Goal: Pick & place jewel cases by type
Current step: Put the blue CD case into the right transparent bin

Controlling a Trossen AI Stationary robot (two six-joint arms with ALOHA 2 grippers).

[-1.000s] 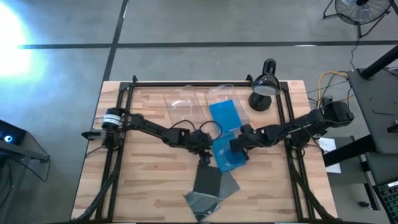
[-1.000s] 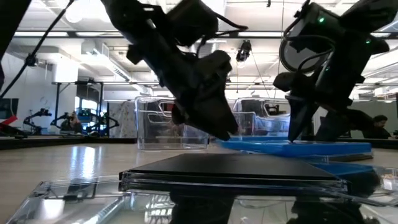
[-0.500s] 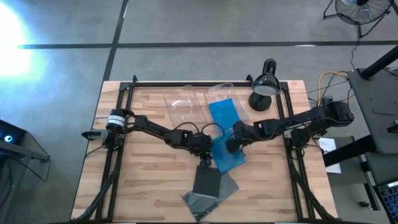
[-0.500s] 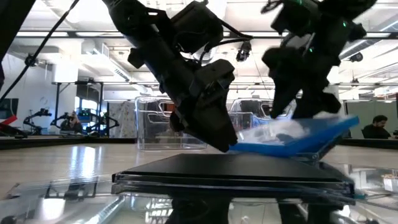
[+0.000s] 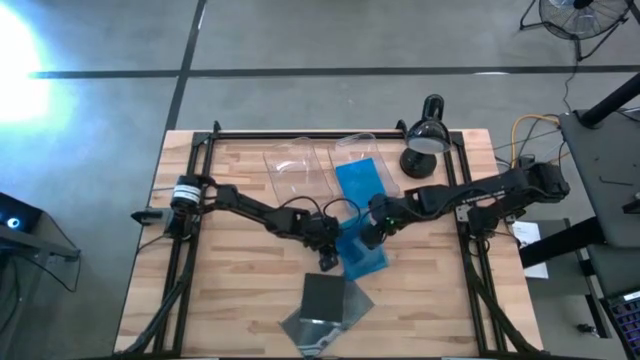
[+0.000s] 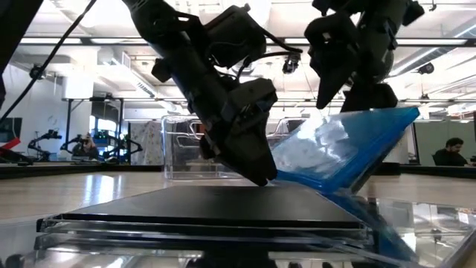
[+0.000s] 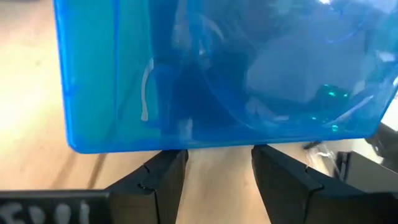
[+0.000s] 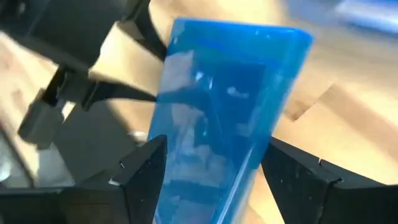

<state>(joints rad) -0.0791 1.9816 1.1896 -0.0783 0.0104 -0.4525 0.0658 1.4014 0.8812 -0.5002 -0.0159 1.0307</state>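
Observation:
A bright blue jewel case (image 5: 364, 254) stands tilted at the table's middle. My right gripper (image 5: 367, 237) is shut on it from the right. My left gripper (image 7: 214, 177) is open, its fingertips (image 6: 262, 176) right at the case's lower edge (image 7: 205, 144); whether they touch it I cannot tell. Dark smoky jewel cases (image 5: 324, 303) lie overlapped near the table's near edge and fill the low view's foreground (image 6: 201, 212). A second blue case (image 5: 360, 180) lies flat by the clear trays. My right gripper holds the blue case near its raised end (image 8: 224, 155), one finger (image 8: 142, 168) on each side of it, coming slanting down from the table's right. The case is tilted, its raised end (image 6: 394, 123) up, its lower edge (image 6: 286, 177) down by the dark cases.
Two clear rectangular trays (image 5: 293, 166) (image 5: 353, 148) sit at the far side. A black desk lamp (image 5: 425, 140) stands at the far right. Black frame rails (image 5: 195, 190) run along the table's left and right edges. Bare wood (image 5: 230, 290) shows at the near left.
My right gripper has moved toward the table's left and risen, tipping the blue case up from lying flat: the right end has lifted while the left edge has stayed low by my left gripper. The dark cases have slid a little toward the near-left.

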